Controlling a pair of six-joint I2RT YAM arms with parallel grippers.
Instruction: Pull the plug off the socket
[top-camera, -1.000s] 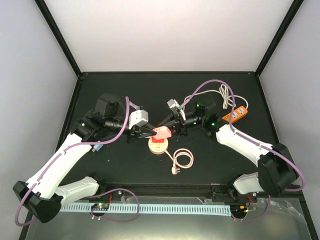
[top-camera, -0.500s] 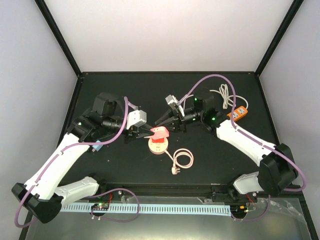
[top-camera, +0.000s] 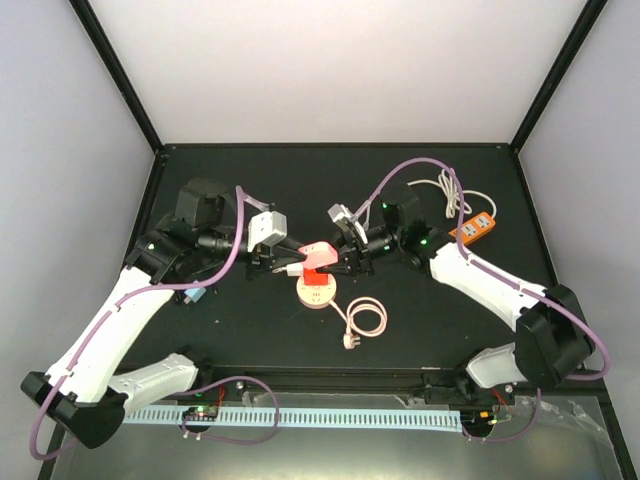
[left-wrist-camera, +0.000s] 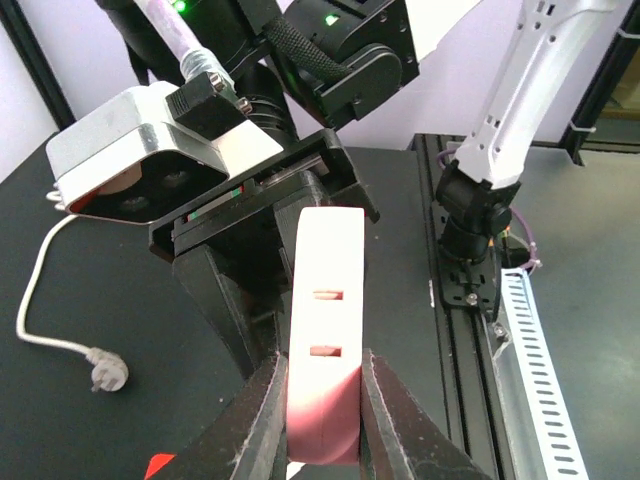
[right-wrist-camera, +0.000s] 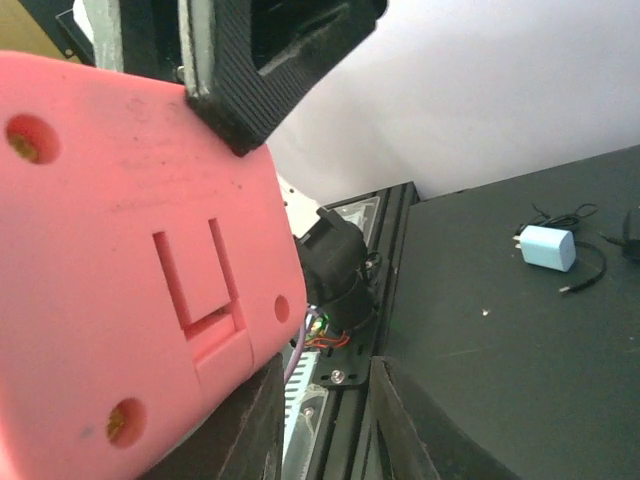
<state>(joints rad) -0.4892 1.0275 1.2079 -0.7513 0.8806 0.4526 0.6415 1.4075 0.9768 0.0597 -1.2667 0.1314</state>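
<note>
The socket block (left-wrist-camera: 325, 330) is pink plastic, smooth and matt on its slotted face and faintly grainy and scuffed on its broad side in the right wrist view. The fingers (left-wrist-camera: 262, 432) of the left claw (left-wrist-camera: 322, 372) are dull black plastic with rough edges. The camera housing (left-wrist-camera: 150, 140) looks like satin silver metal, the arm shell (left-wrist-camera: 525, 90) is white plastic with a light gloss, the purple cable (left-wrist-camera: 168, 35) has a smooth rubbery sheen, the perforated rail (left-wrist-camera: 535, 370) is pale matt plastic, and the desk (top-camera: 250, 180) is black and matt.
</note>
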